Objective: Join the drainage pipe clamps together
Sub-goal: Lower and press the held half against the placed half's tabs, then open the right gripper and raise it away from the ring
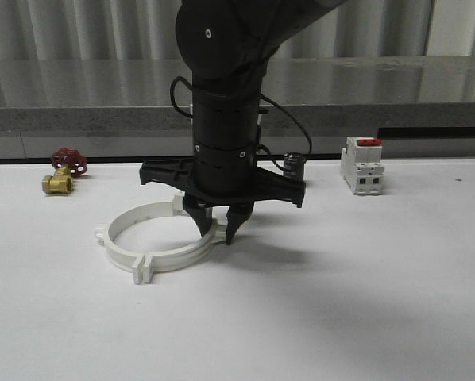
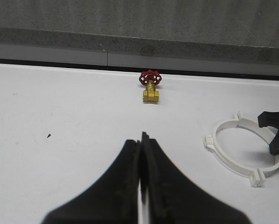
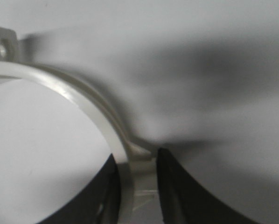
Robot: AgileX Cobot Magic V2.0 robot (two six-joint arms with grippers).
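Straddling the clamps' (image 1: pixel 154 238) joined flange, the right pincer (image 1: pixel 218 226) is opening; closing again comes next. Left pincer (image 2: pixel 141 154) is closed, empty.

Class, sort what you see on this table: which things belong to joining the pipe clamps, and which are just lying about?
Belongs to the job:
drainage pipe clamps
right gripper, its fingers astride the clamp wall

Just lying about:
brass valve with red handwheel
white breaker with red top
small grey cylinder
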